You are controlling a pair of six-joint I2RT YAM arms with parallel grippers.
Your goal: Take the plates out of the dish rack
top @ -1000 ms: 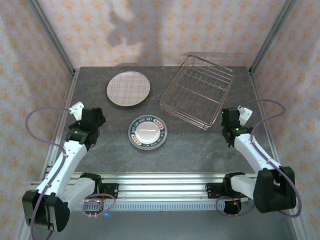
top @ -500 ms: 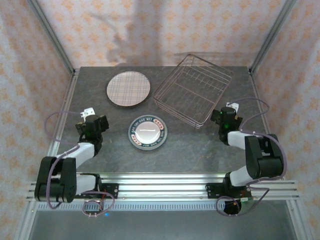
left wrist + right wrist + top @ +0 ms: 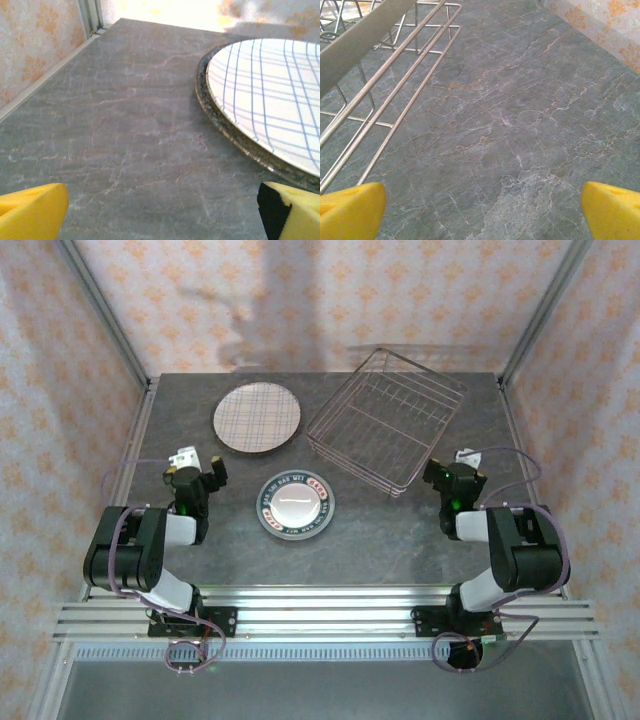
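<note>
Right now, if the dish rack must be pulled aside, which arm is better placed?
Likely the right. The right gripper, open, sits beside the near corner of the dish rack, and its wrist view shows rack wires close by. The left gripper, open, faces the plaid plate instead.

Dish rack rear R; plaid plate rear L; dark-rimmed plate ctr, all apart.

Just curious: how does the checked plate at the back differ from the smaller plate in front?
The checked plate is larger than the smaller plate. The checked plate is pale with thin crossing lines; the smaller plate has a white centre, red marks and a dark rim. Both lie flat outside the dish rack.
</note>
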